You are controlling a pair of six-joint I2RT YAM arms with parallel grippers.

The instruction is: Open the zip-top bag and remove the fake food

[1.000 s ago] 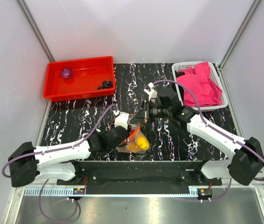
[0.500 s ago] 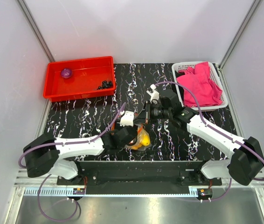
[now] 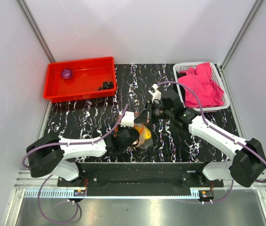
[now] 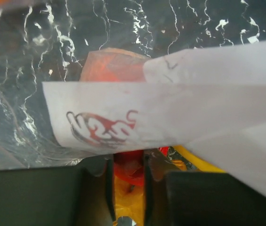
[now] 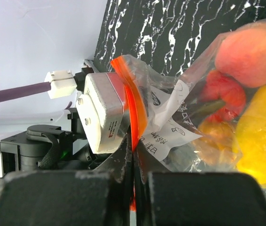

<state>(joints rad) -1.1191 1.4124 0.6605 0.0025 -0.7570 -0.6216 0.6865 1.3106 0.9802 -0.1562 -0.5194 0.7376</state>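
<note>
The zip-top bag (image 3: 145,137) hangs just above the table's middle, and my right gripper (image 5: 134,141) is shut on its orange-red zip strip (image 5: 132,101). Through the clear plastic, the right wrist view shows fake food: an orange peach-like ball (image 5: 252,47), a red piece (image 5: 223,92), a yellow oval fruit (image 5: 264,136) and orange bits (image 5: 212,135). My left gripper (image 4: 128,165) is inside the bag's mouth, and its jaws press on both sides of a red piece (image 4: 129,165). A white label (image 4: 170,113) hides the food beyond. From above, the left gripper (image 3: 135,133) meets the bag from the left.
A red tray (image 3: 79,98) at the back left holds a purple round piece (image 3: 66,73) and a cluster of small dark beads (image 3: 106,85). A white basket (image 3: 182,67) with a pink cloth (image 3: 201,84) stands at the back right.
My left gripper pushed rightwards into the bag's mouth, then closed on the red piece. The right gripper kept its hold on the zip strip and sank slightly.
</note>
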